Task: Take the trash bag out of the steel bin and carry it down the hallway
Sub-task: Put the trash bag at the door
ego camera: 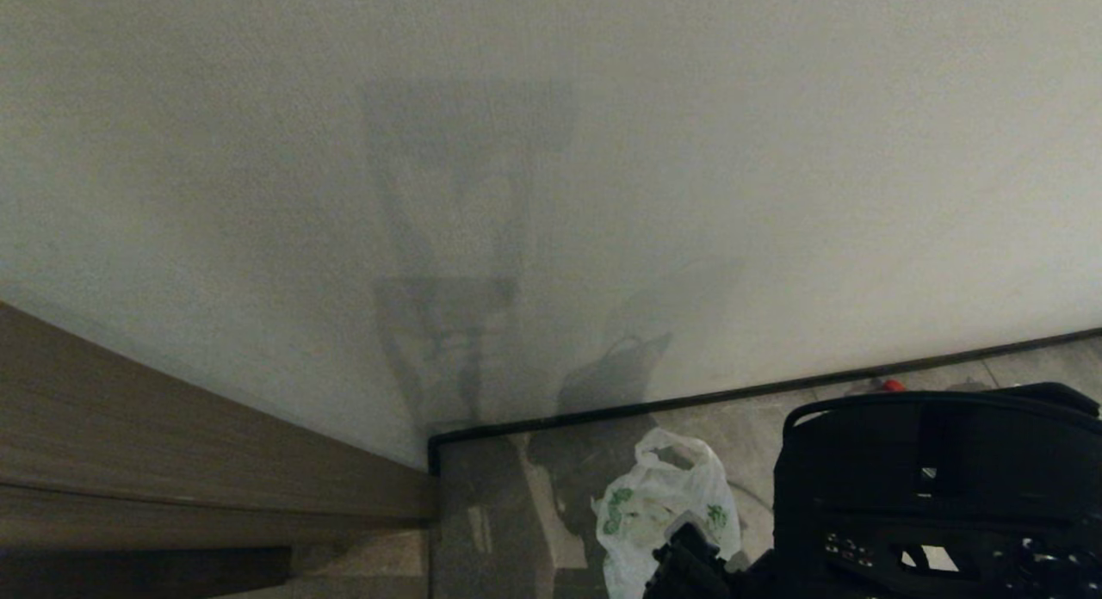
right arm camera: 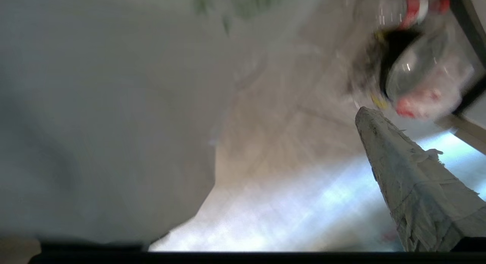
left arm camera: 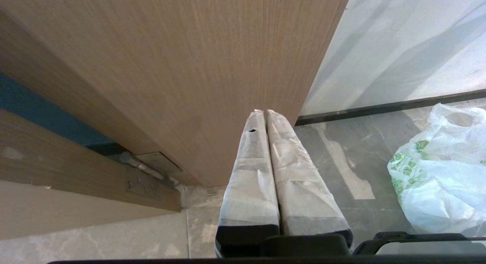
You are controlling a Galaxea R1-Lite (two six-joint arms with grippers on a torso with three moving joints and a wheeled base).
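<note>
The trash bag (ego camera: 659, 504) lies on the hallway floor (ego camera: 491, 513) near the wall skirting (steel bin not visible). Right pincer (ego camera: 689, 547) apart, empty; left pincer (left arm camera: 262, 116) together. Carrying appears finished.

Head view down at wall corner, left wrist low — both share trash bag (ego camera: 659, 504)

the grey marbled floor (ego camera: 491, 504) carries the trash bag (ego camera: 654, 504), slumped.
</note>
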